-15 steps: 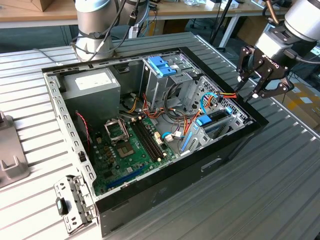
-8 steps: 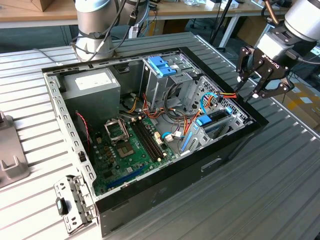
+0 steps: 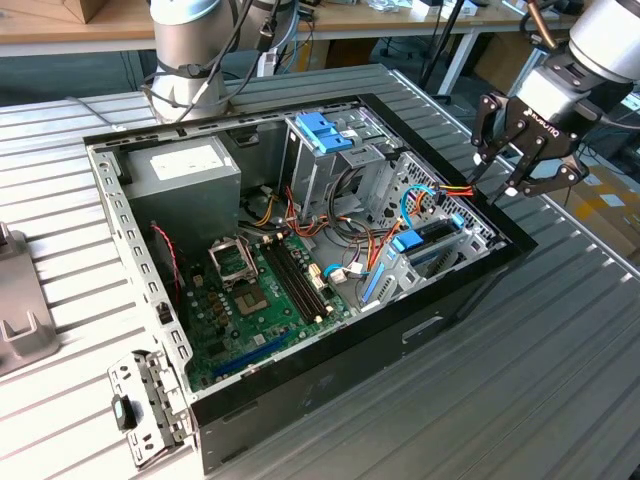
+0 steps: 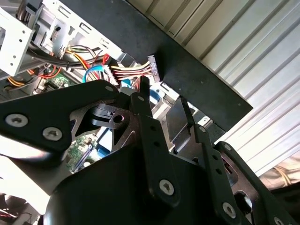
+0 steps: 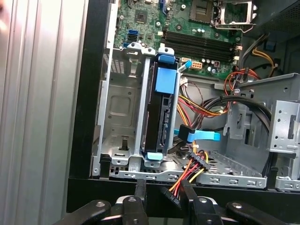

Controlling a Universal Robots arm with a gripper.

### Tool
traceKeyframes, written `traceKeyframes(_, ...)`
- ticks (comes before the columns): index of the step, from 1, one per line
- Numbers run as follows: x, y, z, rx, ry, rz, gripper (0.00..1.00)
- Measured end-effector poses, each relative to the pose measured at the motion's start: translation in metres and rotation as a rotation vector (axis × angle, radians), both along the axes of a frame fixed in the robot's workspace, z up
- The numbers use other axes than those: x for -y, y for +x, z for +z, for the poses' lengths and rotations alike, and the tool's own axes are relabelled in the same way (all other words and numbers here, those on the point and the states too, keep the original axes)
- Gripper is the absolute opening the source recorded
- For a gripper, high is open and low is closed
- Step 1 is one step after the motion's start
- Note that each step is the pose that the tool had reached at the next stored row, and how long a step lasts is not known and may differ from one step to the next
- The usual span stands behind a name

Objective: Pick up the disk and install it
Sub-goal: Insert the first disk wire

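While nothing is being carried at this moment, the job is looking close to finished from where I am standing. Starting at the exterior view's left, a grey bracket (image 3: 22,320) is lying on the ribbed counter (image 3: 560,400), and a loose metal plate (image 3: 145,405) is resting just beside the near corner of the open computer case (image 3: 330,375). Moving across, the power supply (image 3: 185,175) and the green motherboard (image 3: 260,300) are sitting exposed inside the case, with a darker blue latch piece (image 3: 325,130) perched on the grey cage at the back.

Further right, the disk (image 3: 425,245) is sitting on edge in the drive bay near the case wall, its light blue carrier showing; in the first wrist view the disk (image 5: 161,115) is standing in its metal slot with a blue cable (image 5: 197,136) just beside it. Whether it is fully latched I cannot tell.

At the exterior view's right, the tool (image 3: 528,165) is hovering above the case rim with its fingers (image 3: 545,180) spread apart and gripping nothing, clear of the disk. I would judge the picking and placing done.
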State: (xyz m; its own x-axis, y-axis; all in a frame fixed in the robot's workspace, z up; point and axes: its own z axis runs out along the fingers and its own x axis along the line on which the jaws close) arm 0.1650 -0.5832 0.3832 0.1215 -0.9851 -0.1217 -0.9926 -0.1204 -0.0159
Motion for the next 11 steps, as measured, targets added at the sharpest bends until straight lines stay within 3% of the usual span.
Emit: traceKeyframes(11, 0.0, 0.0, 0.0, 0.0, 0.0, 0.063, 0.42)
